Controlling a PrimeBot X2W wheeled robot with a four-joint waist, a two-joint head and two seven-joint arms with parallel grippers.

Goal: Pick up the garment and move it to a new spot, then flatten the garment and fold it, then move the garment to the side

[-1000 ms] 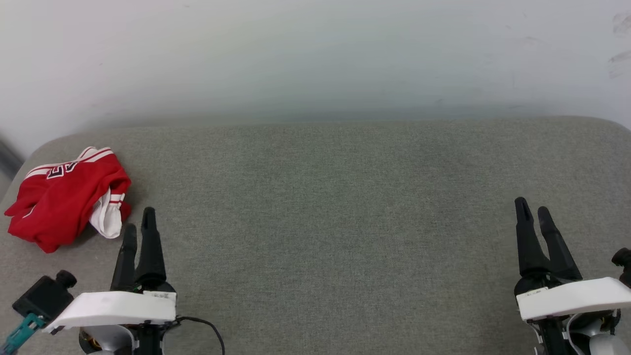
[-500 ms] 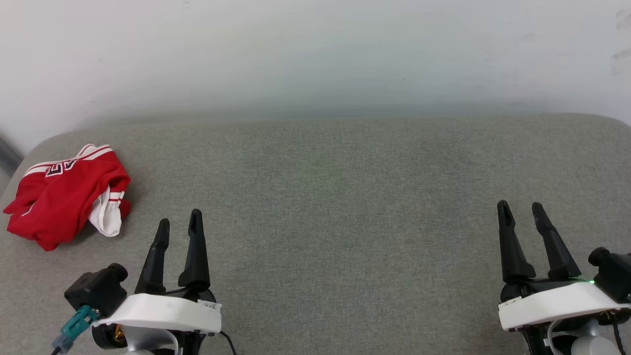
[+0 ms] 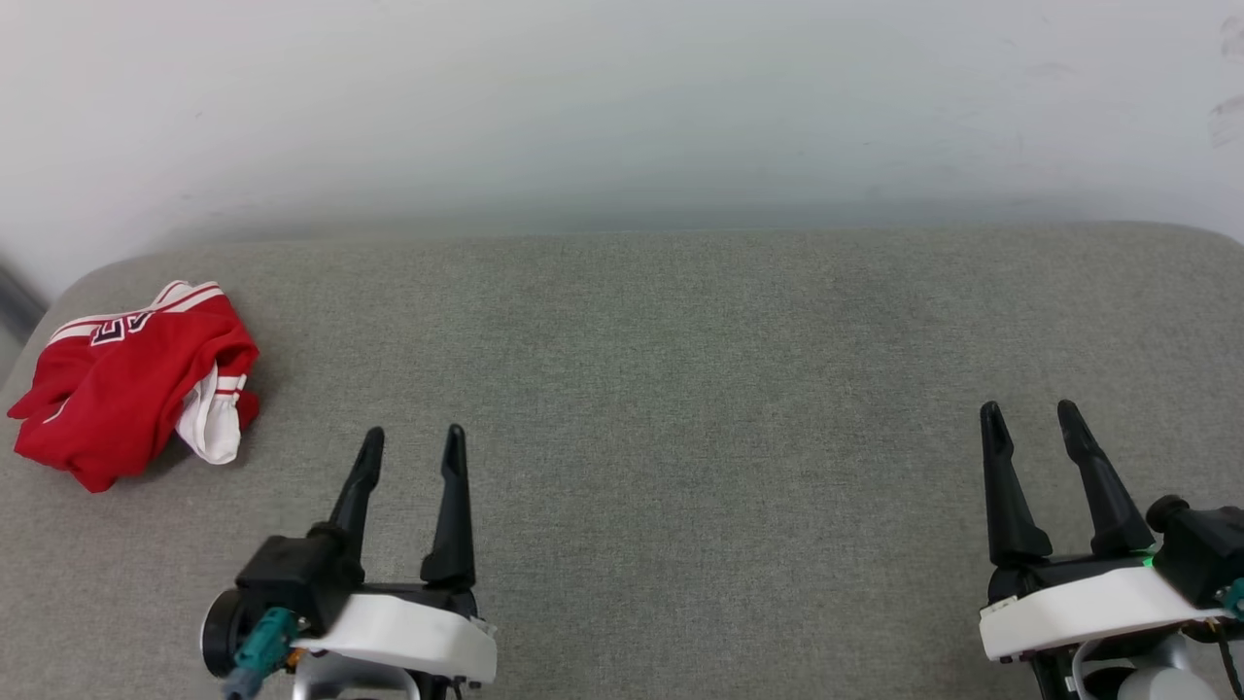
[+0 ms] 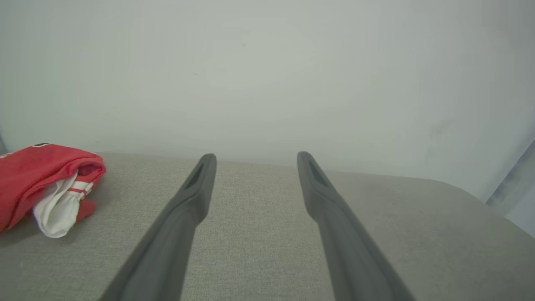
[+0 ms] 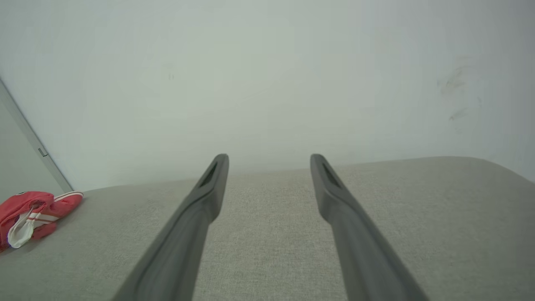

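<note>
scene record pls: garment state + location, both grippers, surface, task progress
garment: red and white, bunched in a heap at the far left of the cushion
cushion: grey fabric, with a white wall behind it
left gripper: open, holding nothing, right of the garment and apart from it
right gripper: open, holding nothing, at the far right
progress: garment not yet picked up, flattened or folded

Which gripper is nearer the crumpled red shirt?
Left. The left gripper is a short way right of the garment, open and not touching it; the right gripper is far off to its right.
</note>
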